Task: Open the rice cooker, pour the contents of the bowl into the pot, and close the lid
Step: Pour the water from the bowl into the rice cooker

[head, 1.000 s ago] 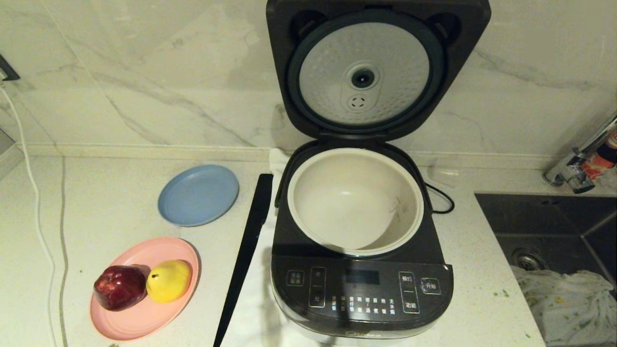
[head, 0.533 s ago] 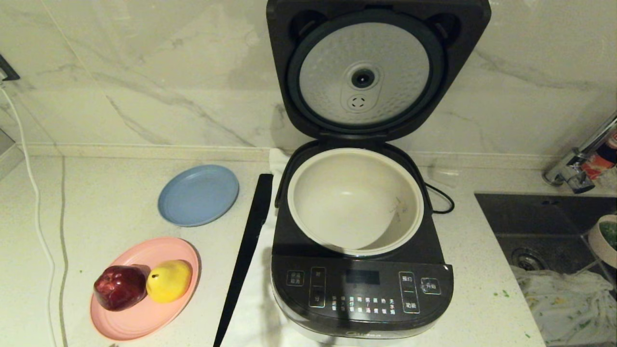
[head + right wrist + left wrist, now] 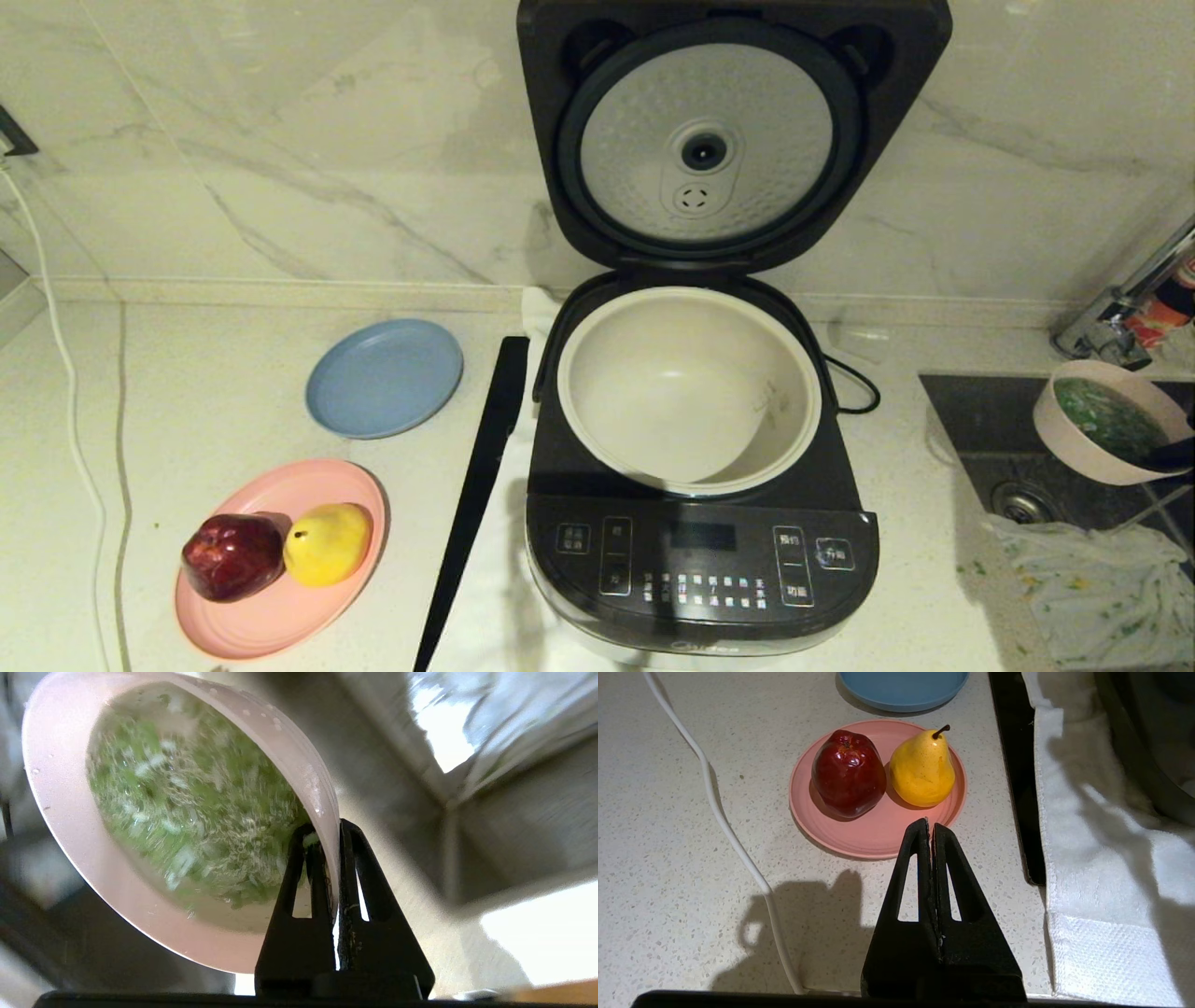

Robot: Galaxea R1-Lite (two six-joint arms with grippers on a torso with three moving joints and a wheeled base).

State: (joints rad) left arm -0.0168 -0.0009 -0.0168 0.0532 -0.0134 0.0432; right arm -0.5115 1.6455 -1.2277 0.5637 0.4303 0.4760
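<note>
The rice cooker [image 3: 700, 560] stands in the middle of the counter with its lid [image 3: 705, 140] swung upright, dimpled silver underside facing me. The cream-white pot [image 3: 644, 411] inside looks empty. A pale pink bowl [image 3: 1074, 448] hangs over the sink at the far right, tilted, with green contents [image 3: 1111, 415] and water in it. My right gripper [image 3: 329, 830] is shut on the rim of the bowl [image 3: 70, 812], one finger inside among the contents [image 3: 187, 812]. My left gripper [image 3: 929, 826] is shut and holds nothing, low over the counter beside the pink plate.
A blue plate [image 3: 385, 377] and a pink plate [image 3: 280, 607] with a red apple [image 3: 231, 556] and yellow pear [image 3: 327, 543] lie left of the cooker. A black strip [image 3: 476, 495] runs beside it. A dark sink [image 3: 980, 401] holding a cloth [image 3: 1102, 579], and a faucet [image 3: 1120, 327], are at right.
The bowl, held by my right gripper, has come into view from the right edge and moved left over the sink toward the cooker. The cooker has stayed still.
</note>
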